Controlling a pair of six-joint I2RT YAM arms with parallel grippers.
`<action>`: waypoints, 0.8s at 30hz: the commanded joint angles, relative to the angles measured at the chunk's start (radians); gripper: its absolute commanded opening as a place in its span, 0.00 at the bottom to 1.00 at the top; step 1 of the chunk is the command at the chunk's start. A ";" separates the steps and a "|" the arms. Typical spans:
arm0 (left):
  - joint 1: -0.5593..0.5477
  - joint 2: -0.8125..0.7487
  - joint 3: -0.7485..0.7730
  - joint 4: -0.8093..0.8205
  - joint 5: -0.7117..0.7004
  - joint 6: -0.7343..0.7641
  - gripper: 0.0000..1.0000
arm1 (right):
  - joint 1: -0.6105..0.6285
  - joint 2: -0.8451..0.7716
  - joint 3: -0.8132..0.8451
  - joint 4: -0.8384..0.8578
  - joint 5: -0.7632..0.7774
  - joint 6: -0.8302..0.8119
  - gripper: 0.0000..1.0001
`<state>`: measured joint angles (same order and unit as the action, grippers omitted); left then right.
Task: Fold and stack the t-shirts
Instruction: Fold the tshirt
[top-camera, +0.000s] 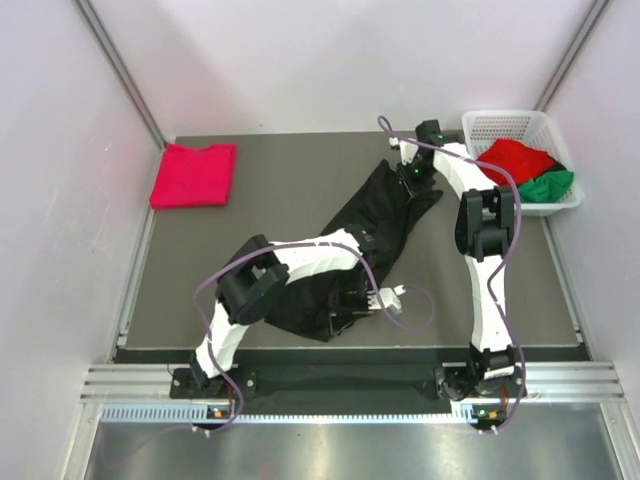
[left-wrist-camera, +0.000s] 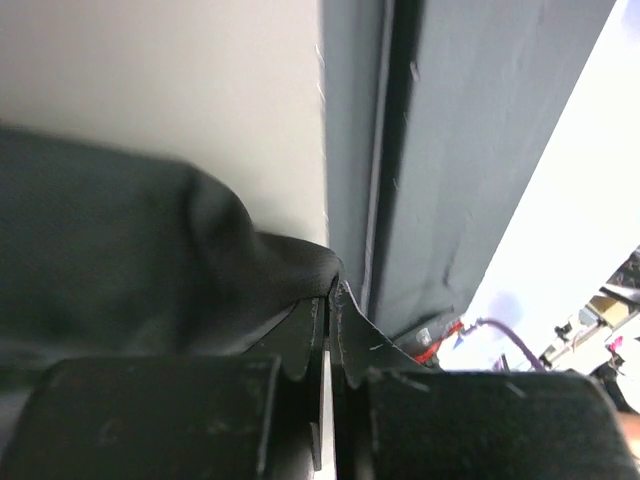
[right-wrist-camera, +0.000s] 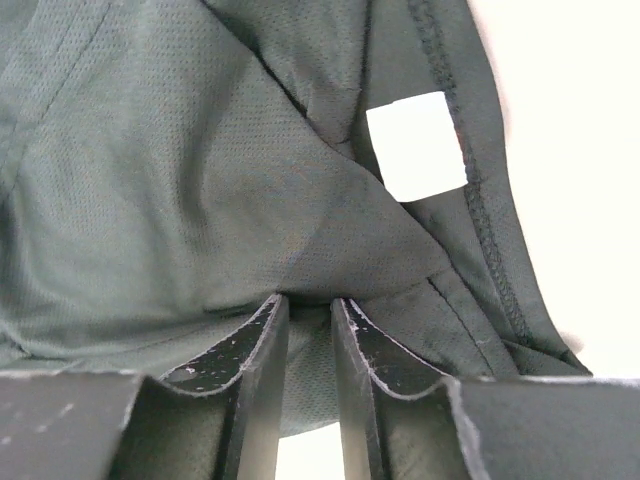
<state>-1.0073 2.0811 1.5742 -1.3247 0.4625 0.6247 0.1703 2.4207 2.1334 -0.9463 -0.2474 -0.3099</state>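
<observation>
The left end effector (left-wrist-camera: 330, 292) pinches the near edge of the black t-shirt (top-camera: 385, 215), which lies diagonally across the surface (top-camera: 280, 190). Farther back, the right end effector (right-wrist-camera: 308, 305) is part open at the cloth beside the white tag (right-wrist-camera: 415, 145). A folded crimson-pink t-shirt (top-camera: 193, 175) rests at the far left.

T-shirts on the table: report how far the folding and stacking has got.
Done: the crimson-pink tee lies folded at the far left corner of the table. In hand: the black tee lies stretched diagonally, unfolded, with the left tool pinching its cloth and the right tool still part open at it. Left: the red tee and the green tee sit bunched in the white basket, and nothing is stacked yet.
</observation>
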 joint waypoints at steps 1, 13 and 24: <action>-0.013 0.066 0.084 -0.062 0.077 -0.017 0.00 | 0.044 0.101 0.065 0.061 0.022 0.002 0.25; -0.045 0.091 0.135 -0.051 0.107 -0.025 0.00 | 0.006 -0.203 -0.252 0.153 0.065 -0.014 0.30; -0.054 0.074 0.104 -0.030 0.065 -0.031 0.00 | -0.156 -0.434 -0.448 0.202 -0.110 0.150 0.39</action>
<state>-1.0576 2.1777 1.6787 -1.3281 0.5220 0.5945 0.0395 2.0201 1.7012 -0.7731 -0.2745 -0.2218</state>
